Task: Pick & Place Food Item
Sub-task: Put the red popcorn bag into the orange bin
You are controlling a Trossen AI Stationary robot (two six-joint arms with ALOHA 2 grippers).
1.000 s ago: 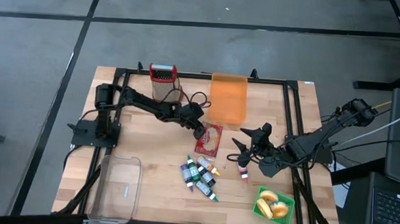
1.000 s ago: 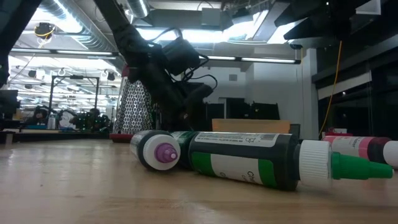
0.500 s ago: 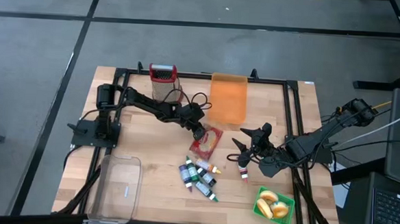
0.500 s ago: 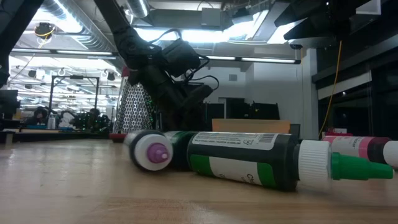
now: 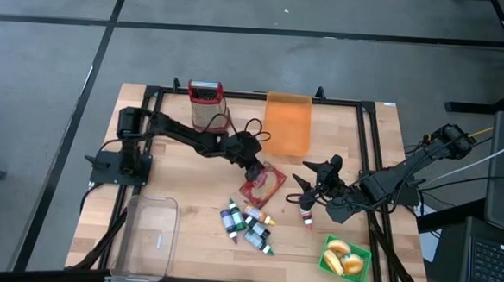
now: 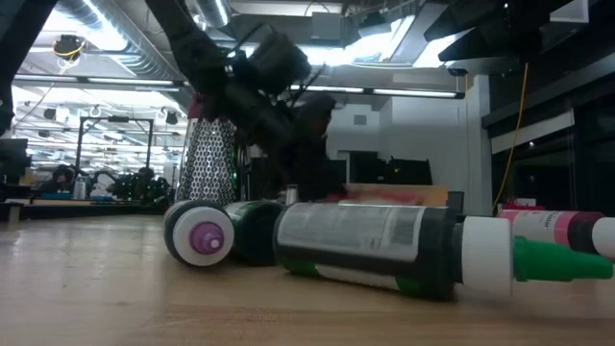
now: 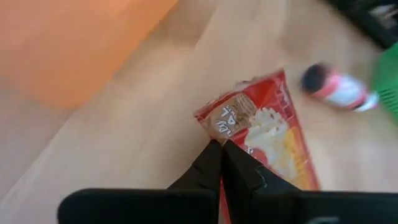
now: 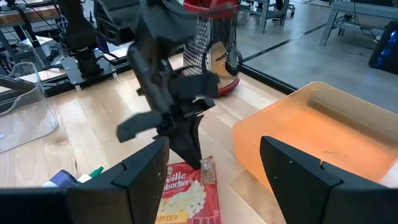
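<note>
A: What containers sit on the wooden table?

B: Three. A translucent orange plastic bin lies at the far middle, and nothing shows inside it. A clear plastic tub sits at the near left corner, also with nothing visible inside. A small green tray at the near right holds yellow, bun-like food pieces.

A: And the food item for the task?

B: It is a flat red popcorn packet with a picture of white popcorn on it, lying in the middle of the table, just on the near side of the orange bin. In the overhead view its long axis runs diagonally, from the end under the left gripper down toward the cluster of paint tubes.

A: What is the left gripper doing?

B: Its fingers are pressed together, pinching the top edge of the packet; the left wrist view shows the dark fingertips meeting right on the packet's end. From table height that end looks raised off the wood, though the picture is blurred there.

A: The right gripper?

B: The right gripper hangs near the right of the packet with its fingers spread wide, holding nothing. A pink-and-white tube lies just beside it.

A: Anything else?

B: A metal box grater with a red top stands at the far edge, left of the orange bin
</note>
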